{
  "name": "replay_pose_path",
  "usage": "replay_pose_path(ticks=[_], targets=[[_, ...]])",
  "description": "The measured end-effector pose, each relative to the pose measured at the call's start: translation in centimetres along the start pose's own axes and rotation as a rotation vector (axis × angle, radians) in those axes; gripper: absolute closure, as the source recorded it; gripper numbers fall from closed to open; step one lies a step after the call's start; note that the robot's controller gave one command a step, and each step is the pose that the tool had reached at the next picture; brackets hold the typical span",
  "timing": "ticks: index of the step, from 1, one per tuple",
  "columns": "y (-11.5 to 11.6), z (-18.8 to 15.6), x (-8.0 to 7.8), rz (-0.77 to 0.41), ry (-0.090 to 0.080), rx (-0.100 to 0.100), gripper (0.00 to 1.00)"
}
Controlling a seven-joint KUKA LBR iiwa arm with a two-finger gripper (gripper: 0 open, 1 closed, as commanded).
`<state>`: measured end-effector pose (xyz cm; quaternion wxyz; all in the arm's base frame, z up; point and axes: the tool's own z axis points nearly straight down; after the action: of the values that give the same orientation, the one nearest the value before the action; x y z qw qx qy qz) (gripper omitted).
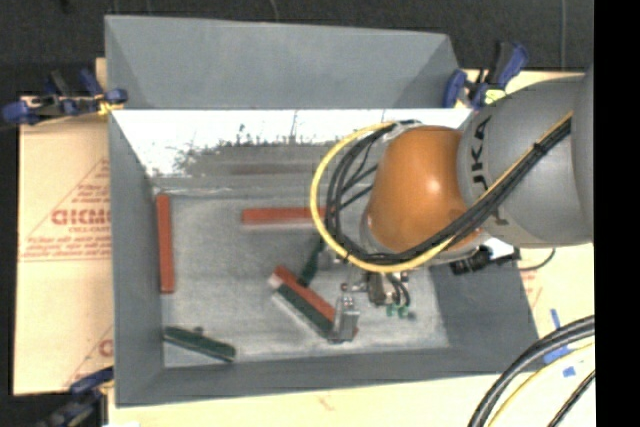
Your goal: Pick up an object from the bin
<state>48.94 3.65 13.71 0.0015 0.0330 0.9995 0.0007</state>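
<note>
Gripper (346,323), spread not discernible, sits at the right end of stacked flat red and dark-green sticks (300,298), front-centre of grey metal bin (135,265).

In the bin (280,65), a heap of bars (300,300) lies mid-floor, the gripper (345,323) at its right end. Behind the heap lies a crosswise bar (275,215); well to the heap's left, a wall bar (165,245) runs front to back; left and before the heap, a corner bar (200,345).
</note>
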Motion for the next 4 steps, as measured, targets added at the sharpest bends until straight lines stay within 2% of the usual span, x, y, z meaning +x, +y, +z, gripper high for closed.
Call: replay_pose_path(ticks=[1, 2, 3, 4], targets=[[0.1, 6.3, 0.6, 0.046, -0.029, -0.002, 0.0], [0.0, 6.7, 2.4, 0.037, 0.003, 0.003, 1.0], [0.0, 6.7, 2.2, 0.032, -0.001, 0.003, 1.0], [-0.1, 1.8, 2.2, 0.036, -0.001, 0.0, 1.0]])
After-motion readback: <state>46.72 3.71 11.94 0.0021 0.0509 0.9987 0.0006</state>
